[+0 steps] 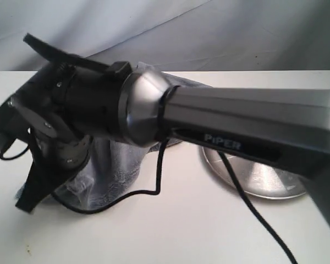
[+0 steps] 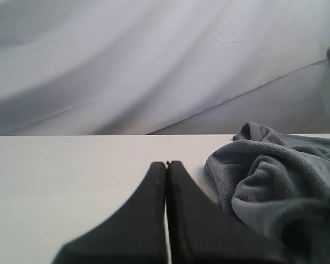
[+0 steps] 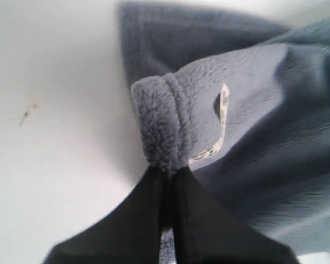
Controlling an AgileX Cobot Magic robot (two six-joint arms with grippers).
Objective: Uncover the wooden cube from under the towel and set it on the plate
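White table (image 1: 181, 231), draped pale backdrop (image 1: 209, 33); steel plate (image 1: 264, 179) partly behind an arm (image 1: 236, 118); right gripper (image 3: 168, 173) pinches the towel (image 3: 264, 110); left gripper (image 2: 166, 164) pressed together.

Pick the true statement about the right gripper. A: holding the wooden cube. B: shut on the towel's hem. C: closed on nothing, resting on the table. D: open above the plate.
B: the right wrist view shows the right gripper closed, its tips pinching the rolled hem of the towel.
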